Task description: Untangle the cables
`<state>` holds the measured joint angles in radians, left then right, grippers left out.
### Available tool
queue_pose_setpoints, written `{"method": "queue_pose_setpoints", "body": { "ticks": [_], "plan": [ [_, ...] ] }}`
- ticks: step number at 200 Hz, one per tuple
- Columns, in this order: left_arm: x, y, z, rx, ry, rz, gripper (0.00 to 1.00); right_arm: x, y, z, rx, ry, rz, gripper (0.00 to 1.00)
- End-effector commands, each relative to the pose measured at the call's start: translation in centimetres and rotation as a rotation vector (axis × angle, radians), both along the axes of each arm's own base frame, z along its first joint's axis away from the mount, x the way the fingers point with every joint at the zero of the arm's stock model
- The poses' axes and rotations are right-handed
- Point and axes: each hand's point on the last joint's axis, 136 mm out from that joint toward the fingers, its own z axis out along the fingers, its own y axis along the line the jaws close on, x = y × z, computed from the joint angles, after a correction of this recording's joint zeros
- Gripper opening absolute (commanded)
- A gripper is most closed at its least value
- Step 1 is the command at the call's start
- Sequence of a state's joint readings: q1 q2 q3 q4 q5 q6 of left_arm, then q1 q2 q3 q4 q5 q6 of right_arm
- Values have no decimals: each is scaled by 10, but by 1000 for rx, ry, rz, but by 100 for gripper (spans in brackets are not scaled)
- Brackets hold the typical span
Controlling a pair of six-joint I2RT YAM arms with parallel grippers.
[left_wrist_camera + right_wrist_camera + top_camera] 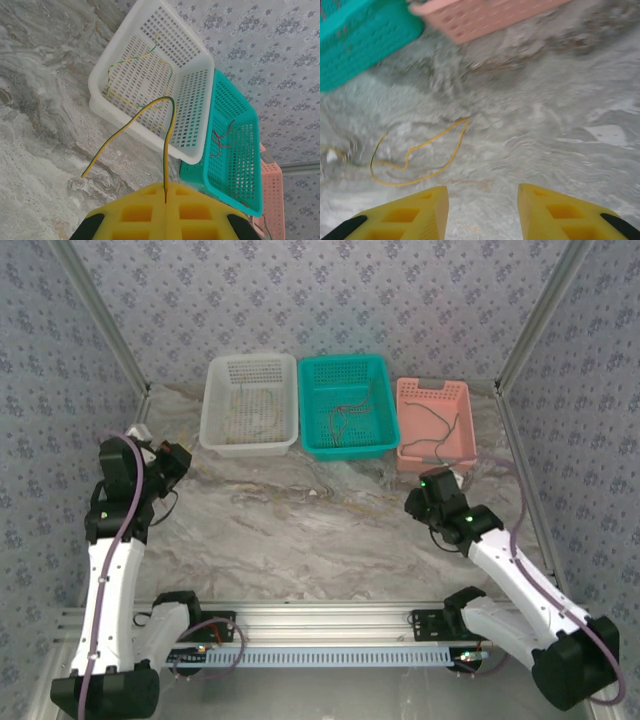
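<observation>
My left gripper (pixel 165 189) is shut on a yellow-green cable (pixel 145 107), which arches up from the jaws and hangs down above the marble table, its free end near the white basket (pixel 200 57). From above, the left gripper (pixel 176 464) sits just left of that basket. More yellow-green cables (pixel 131 60) lie inside it. Red cables (pixel 220 140) lie in the teal basket (pixel 235 170), and a black cable (pixel 430 425) in the pink basket (pixel 432 383). My right gripper (pixel 482 192) stands open above the table, with a thin yellow cable (pixel 420 155) lying loose ahead of it to the left.
The white basket (pixel 250 358), the teal basket (pixel 345 359) and the pink basket stand side by side along the back wall. The right gripper (pixel 430 485) is just in front of the pink one. Patterned walls close in both sides.
</observation>
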<state>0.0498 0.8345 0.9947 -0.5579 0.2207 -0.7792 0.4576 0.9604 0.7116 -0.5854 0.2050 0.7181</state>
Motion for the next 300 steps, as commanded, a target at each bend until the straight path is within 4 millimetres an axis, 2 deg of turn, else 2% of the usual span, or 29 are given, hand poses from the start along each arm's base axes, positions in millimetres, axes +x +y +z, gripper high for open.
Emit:
{"method": "queue_pose_setpoints", "body": {
  "ticks": [1,22,55,72,92,107,134,156,159,184,205,247,266,286,300],
  "plan": [
    [-9,4,7,29,-24,17,0,23,32,9,-114,-28,199,40],
    [-11,6,10,49,-24,26,0,33,50,-8,-204,51,272,29],
    [-10,6,13,60,-21,17,0,26,75,-30,-206,101,329,26],
    [-10,6,12,63,-20,17,0,24,98,-32,-189,77,388,28],
    [-9,6,11,68,-19,15,0,27,114,-31,-305,75,478,31],
    [-8,6,11,68,-15,10,0,32,127,-37,-385,94,566,37],
    [-7,5,10,68,-11,7,0,42,139,-56,-504,156,679,45],
    [-7,5,11,72,-10,4,0,39,139,-75,-596,233,741,50],
    [-7,5,12,72,-11,2,0,44,144,-69,-596,215,740,50],
    [-7,5,12,74,-9,1,0,45,149,-78,-636,245,761,50],
    [-7,5,12,74,-9,2,0,44,151,-83,-641,247,755,46],
    [-6,4,14,74,-9,-3,0,49,144,-96,-677,279,725,31],
    [-6,5,14,77,-8,-2,0,50,145,-100,-668,284,718,18],
    [-4,7,11,89,1,2,0,50,144,-93,-649,255,698,0],
    [-3,9,7,104,15,10,0,50,139,-77,-638,218,664,0]
  ]
}}
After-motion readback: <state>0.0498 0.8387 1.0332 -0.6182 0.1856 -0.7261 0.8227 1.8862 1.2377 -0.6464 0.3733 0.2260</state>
